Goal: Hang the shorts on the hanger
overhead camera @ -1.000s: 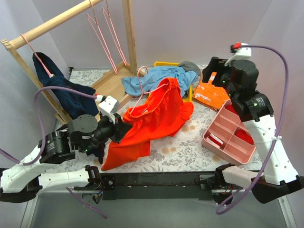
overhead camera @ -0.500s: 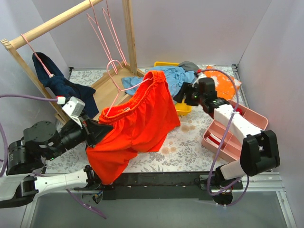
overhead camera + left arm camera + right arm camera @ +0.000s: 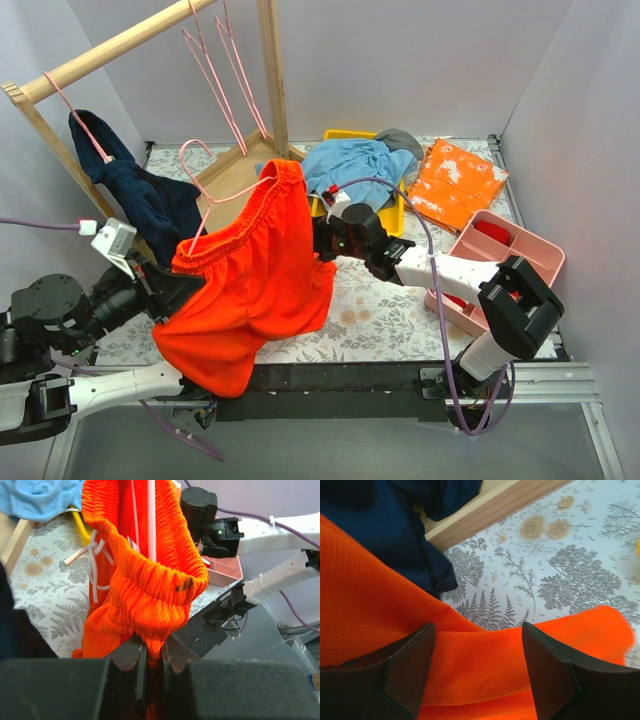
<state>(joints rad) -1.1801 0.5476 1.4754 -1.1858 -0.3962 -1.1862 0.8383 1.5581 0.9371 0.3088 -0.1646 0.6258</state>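
Right fingers [image 3: 555, 680] now spread at shorts [image 3: 255, 275]; left fingers [image 3: 125, 660] hauled shorts leftward.

Two robot arms: one gripping, the other with its fingers spread.
The left arm [image 3: 60, 310] is folded low at the near left corner, its forearm angled up and to the right. The left gripper [image 3: 152, 652] has its jaws pinched tight on a fold of the shorts [image 3: 165, 587]. The right arm [image 3: 450, 270] stretches leftward across the middle, low and nearly level, and the right gripper [image 3: 477, 635] is spread wide.
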